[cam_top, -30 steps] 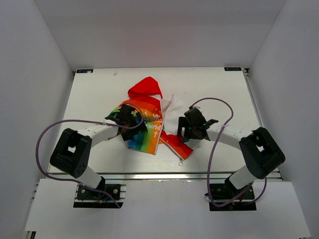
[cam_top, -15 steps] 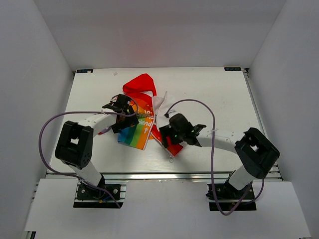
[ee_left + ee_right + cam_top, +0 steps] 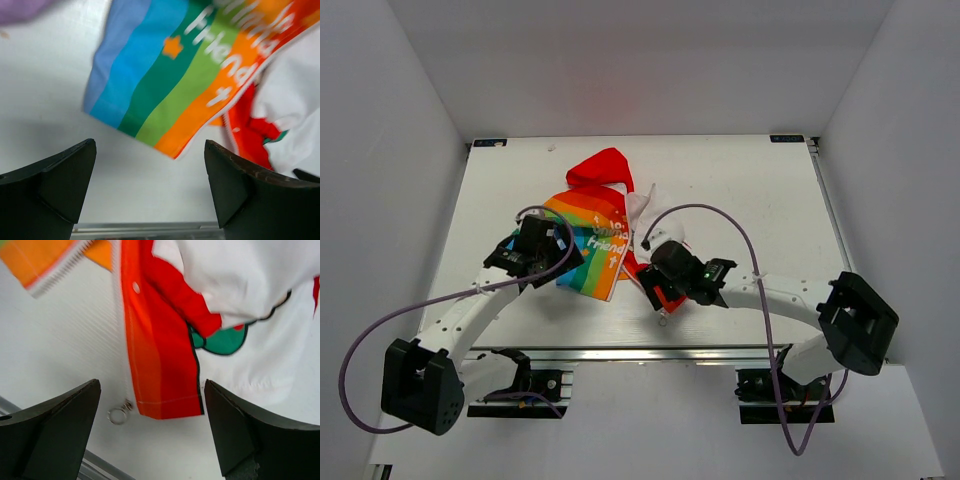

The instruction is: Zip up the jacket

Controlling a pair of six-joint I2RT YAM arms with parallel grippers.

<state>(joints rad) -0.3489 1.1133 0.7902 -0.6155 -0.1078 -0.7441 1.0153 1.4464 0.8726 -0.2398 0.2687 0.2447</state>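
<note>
The left hand [image 3: 149,150] stands wide open with nothing between its fingers [image 3: 65,172]; it hangs over bare table [image 3: 740,190], and the jacket [image 3: 595,240] lies just ahead of it, the lower corner of the rainbow-striped panel [image 3: 170,85] nearest its fingertips and apart from them; the right hand [image 3: 150,385] is likewise spread wide and grips nothing; ahead of it, in line with the gap between its fingers, lies the red front edge [image 3: 160,365] of the jacket with the white printed body off to one side, and a small metal ring [image 3: 119,414] lies on the table at the strip's lower end, close to one finger; whether either finger of this hand touches the cloth I cannot tell; the red hood [image 3: 605,170] lies beyond both hands, toward the far side of the table. Against half a second ago, the left hand has drawn back off the rainbow panel toward its own base and its arm has swung outward and down; the panel, then partly bunched under that hand, now lies flatter and shows more of its stripes; the right hand sits in almost the same place beside the red edge; against a second ago, the whole jacket has shifted toward the left hand's side, and the right hand has followed it.
</note>
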